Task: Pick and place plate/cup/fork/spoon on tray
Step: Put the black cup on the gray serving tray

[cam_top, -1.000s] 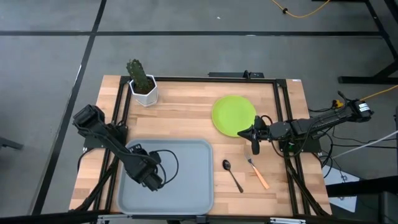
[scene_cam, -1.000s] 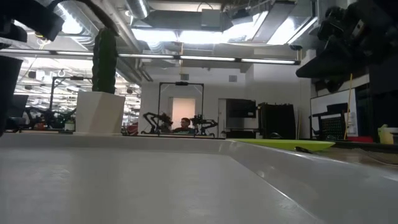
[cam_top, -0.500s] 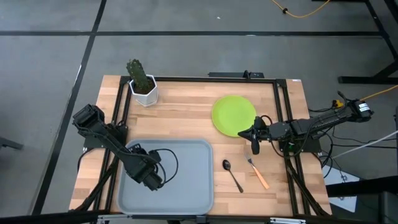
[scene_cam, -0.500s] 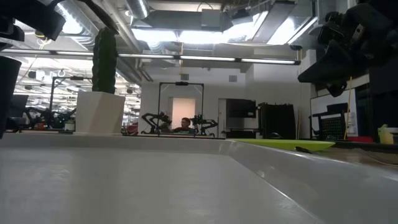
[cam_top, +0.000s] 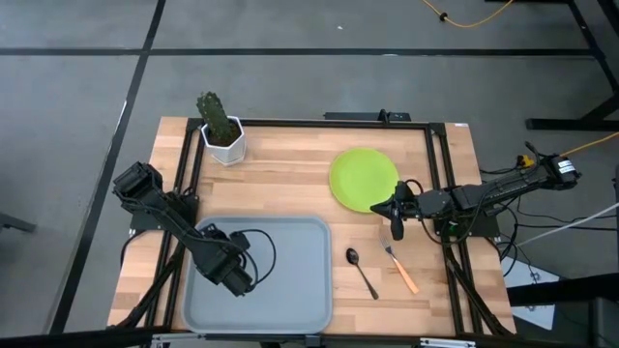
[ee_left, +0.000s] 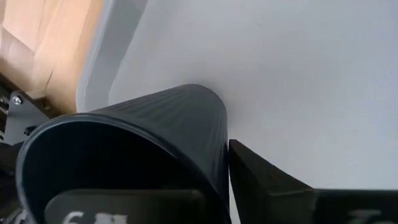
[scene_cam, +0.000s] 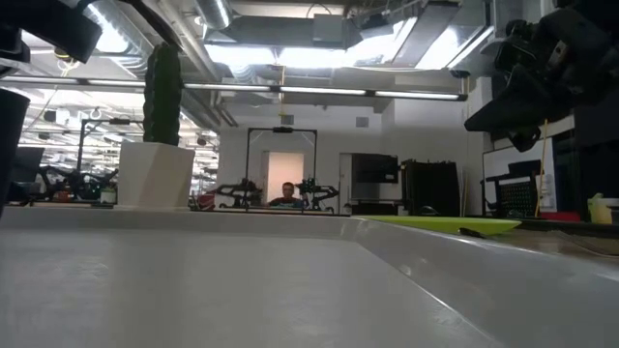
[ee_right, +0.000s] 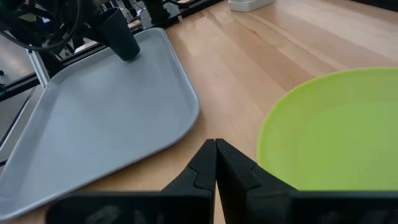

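Gripping the cup (ee_left: 143, 143), your left claw (cam_top: 232, 277) is hanging over the far-left part of the tray (cam_top: 290, 290); one finger is inside the mouth and the other is pressing the ribbed outer wall, so the jaws are clamped on its side. The cup is a dark ridged cylinder, tilted, its base touching or just above the tray floor; which of the two is hard to tell. You are placing the cup, by my reading, and the next move is asking you to level it, settle it flat and let go without tipping it.

Your right claw (ee_right: 215, 163) is pinched together, fingertips meeting, and is hovering just beside the near edge of the plate (cam_top: 364, 179). That plate is a flat, smooth, lime-green disc with a thin rim, lying low on the wood, so it is likely going to need the jaws opened and slid under or over its lip.

Farther toward you from that claw, the spoon (cam_top: 362, 271) and the fork (cam_top: 400, 267) are lying on the bare table, thin and hard to pinch.
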Controlling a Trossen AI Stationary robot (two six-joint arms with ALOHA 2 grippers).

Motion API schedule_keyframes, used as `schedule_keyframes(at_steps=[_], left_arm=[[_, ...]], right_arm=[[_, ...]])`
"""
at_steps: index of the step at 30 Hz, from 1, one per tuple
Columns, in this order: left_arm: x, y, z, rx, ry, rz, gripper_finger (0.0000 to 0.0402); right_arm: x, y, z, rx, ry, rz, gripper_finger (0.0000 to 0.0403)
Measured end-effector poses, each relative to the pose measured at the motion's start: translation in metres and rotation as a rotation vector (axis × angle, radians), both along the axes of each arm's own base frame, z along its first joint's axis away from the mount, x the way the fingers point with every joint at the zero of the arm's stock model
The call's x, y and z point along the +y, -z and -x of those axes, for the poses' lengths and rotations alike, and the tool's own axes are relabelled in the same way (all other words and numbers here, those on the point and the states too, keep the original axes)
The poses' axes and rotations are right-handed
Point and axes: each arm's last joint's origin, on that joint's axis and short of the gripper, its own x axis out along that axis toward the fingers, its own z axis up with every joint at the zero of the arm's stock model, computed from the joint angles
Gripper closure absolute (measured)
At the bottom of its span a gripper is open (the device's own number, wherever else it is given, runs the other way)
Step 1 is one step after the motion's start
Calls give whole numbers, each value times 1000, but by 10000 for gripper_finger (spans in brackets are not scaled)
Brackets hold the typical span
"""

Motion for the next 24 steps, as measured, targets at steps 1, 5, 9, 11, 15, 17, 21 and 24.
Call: schedule_keyframes(at_steps=[1, 5, 9, 11, 15, 17, 21, 24], left_arm=[[0, 0, 0, -6, -9, -4, 363], [0, 0, 0, -10, -14, -8, 350], [0, 0, 0, -9, -10, -8, 344], [0, 0, 0, -8, -10, -8, 344], [0, 0, 0, -4, -9, -4, 346], [0, 0, 1, 18, -14, 7, 346], [1, -1, 3, 50, -24, 7, 346], [2, -3, 2, 53, -29, 4, 346]], right_arm=[[0, 0, 0, 1, 0, 0, 392], [0, 0, 0, 1, 0, 0, 392], [1, 0, 0, 1, -4, 0, 392], [2, 0, 0, 1, -11, 0, 392], [3, 0, 1, 1, -22, 0, 392], [4, 0, 1, 1, -28, 1, 392], [6, 0, 1, 2, -36, 1, 392], [6, 1, 1, 6, -37, 2, 392]])
